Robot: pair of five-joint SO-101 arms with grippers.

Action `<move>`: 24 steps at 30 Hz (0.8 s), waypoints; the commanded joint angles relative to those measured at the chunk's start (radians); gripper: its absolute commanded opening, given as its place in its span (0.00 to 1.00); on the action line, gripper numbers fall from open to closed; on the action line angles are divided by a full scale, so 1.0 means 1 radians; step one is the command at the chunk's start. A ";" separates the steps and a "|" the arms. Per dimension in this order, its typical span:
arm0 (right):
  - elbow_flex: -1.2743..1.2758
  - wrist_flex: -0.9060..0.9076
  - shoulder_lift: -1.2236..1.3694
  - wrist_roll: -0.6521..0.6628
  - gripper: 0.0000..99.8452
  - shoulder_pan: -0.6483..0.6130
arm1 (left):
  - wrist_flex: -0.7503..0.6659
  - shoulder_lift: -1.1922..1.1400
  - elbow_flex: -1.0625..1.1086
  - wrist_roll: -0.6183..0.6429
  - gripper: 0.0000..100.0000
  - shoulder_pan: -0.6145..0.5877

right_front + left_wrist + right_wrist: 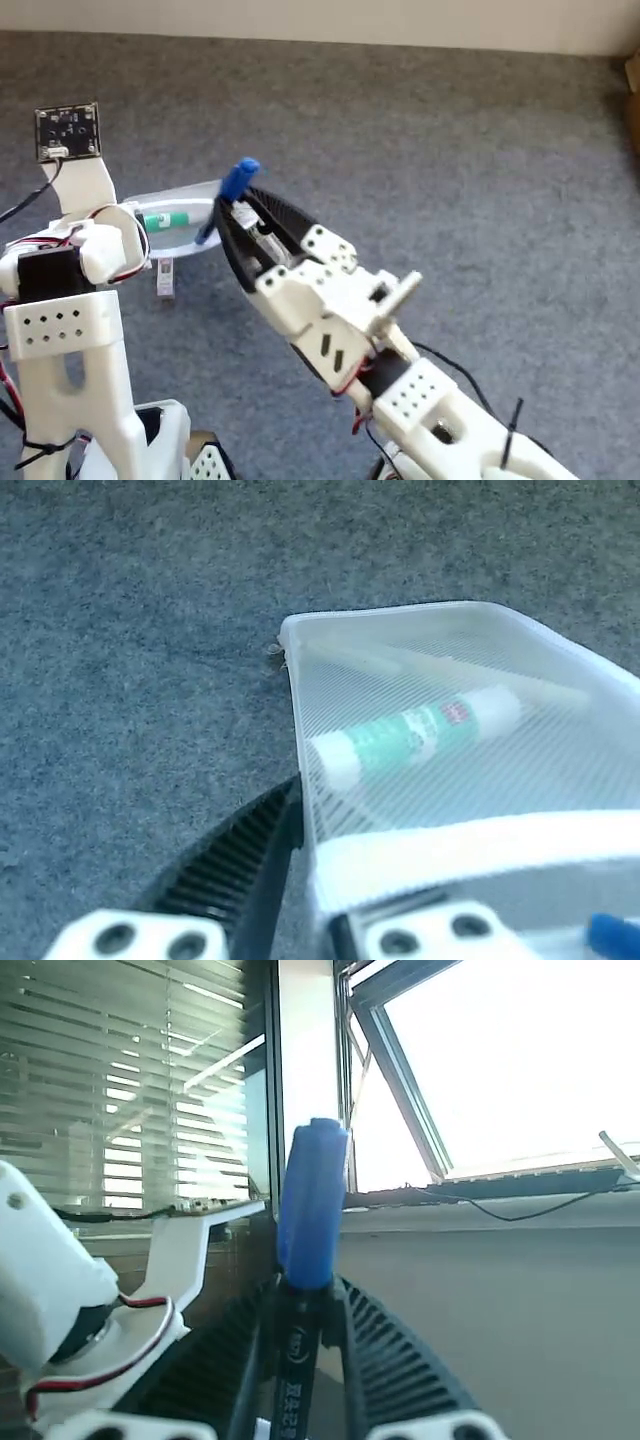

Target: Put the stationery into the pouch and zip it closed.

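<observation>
Glue stick point(415, 735) in pouch point(380, 613), pen point(233, 188) at opening

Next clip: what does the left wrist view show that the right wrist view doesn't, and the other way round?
Left wrist view: the left gripper clamped on the edge of the translucent pouch, a green-and-white glue stick lying inside it, and the grey table surface around. Right wrist view: the right gripper shut on a blue-capped pen, with blinds and a window behind. Shared: possibly the pen. A blue bit at the left wrist view's edge may be its end, but I cannot tell for sure.
</observation>
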State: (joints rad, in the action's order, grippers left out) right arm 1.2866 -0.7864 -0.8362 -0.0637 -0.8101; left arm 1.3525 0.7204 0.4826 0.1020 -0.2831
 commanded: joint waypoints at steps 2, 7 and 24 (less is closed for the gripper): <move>-0.101 -0.024 0.104 0.002 0.01 0.007 | 0.002 0.001 -0.007 -0.008 0.01 0.022; -0.087 -0.022 0.114 0.002 0.01 -0.010 | 0.002 0.001 -0.007 -0.008 0.01 0.022; 0.084 -0.016 0.125 0.290 0.01 -0.168 | 0.003 0.001 0.002 -0.008 0.01 0.022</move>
State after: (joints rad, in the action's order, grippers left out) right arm 1.3771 -0.7864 -0.7165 0.2125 -0.9528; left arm 1.3525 0.7204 0.4826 0.1020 -0.2831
